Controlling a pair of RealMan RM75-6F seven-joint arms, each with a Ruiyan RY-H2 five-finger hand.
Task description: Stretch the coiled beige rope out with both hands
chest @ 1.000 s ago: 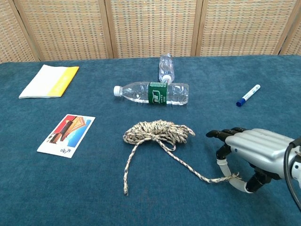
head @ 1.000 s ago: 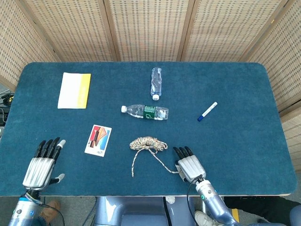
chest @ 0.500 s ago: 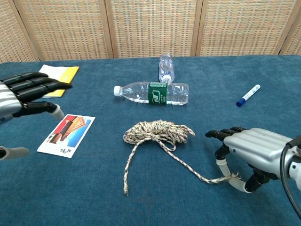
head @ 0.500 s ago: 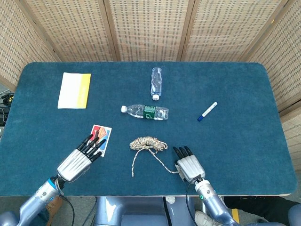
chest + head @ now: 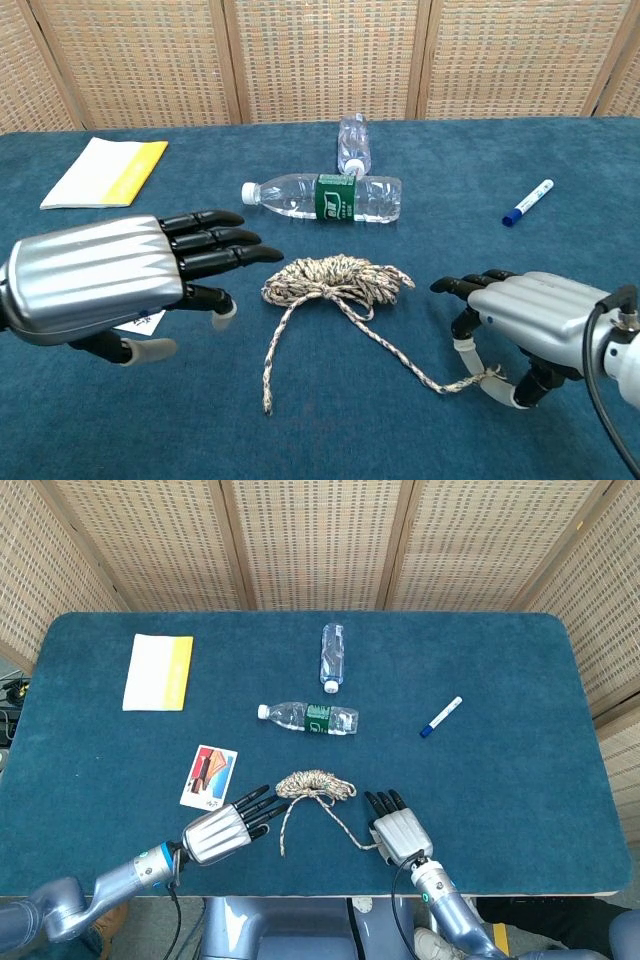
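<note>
Right hand (image 5: 535, 325) low at the near table edge, palm down, fingers extended forward; thumb and a finger pinch the end of one rope tail. Left hand (image 5: 110, 280) palm down, fingers spread and straight, holding nothing, its fingertips (image 5: 262, 254) just short of the coil. In the head view the left hand (image 5: 225, 830) sits just left of the other loose tail.

Beige rope (image 5: 340, 280): a loose coil near the table's front centre, between the two hands. One tail runs from the coil diagonally toward the right hand; the other drops straight toward the near edge, its end free.

Picture card (image 5: 209, 777) lies flat just beyond the left hand, partly hidden by it in the chest view. Green-labelled bottle (image 5: 325, 197) on its side behind the coil; a second clear bottle (image 5: 353, 142) behind that. Blue-capped marker (image 5: 527, 203) far right. White-and-yellow booklet (image 5: 105, 172) far left. All on the blue table (image 5: 520, 790).
</note>
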